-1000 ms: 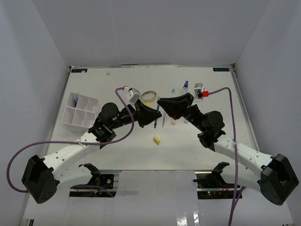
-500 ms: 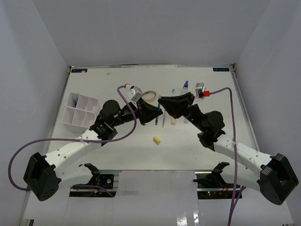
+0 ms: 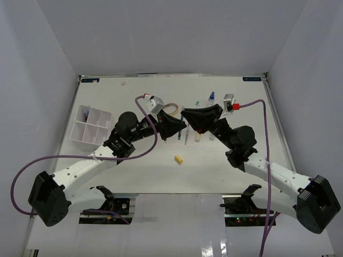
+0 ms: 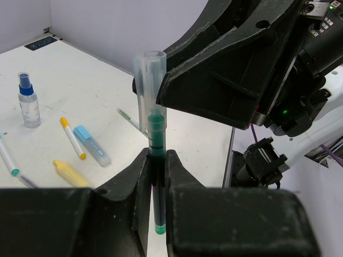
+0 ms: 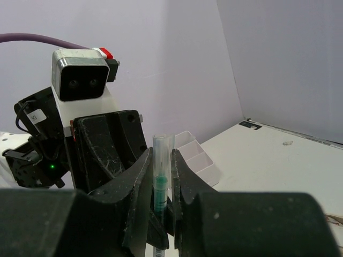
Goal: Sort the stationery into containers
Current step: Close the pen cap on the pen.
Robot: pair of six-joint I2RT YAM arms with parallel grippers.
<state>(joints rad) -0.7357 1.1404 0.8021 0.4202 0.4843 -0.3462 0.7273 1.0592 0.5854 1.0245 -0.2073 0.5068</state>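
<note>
Over the table (image 3: 225,166), left gripper (image 4: 156,163) and right gripper (image 5: 162,168) both clamp one green pen (image 4: 156,128).

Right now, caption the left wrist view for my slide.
Left gripper, jaws shut on an upright green pen, meets the right gripper at its clear cap.

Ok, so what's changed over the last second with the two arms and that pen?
The left arm leaned slightly toward the far edge and the right arm, carrying the left gripper along. The right gripper barely nudged the same way. Nothing taken or released: both are shut on the green pen. The tray, yellow eraser, tape ring and bottle stayed put.
</note>
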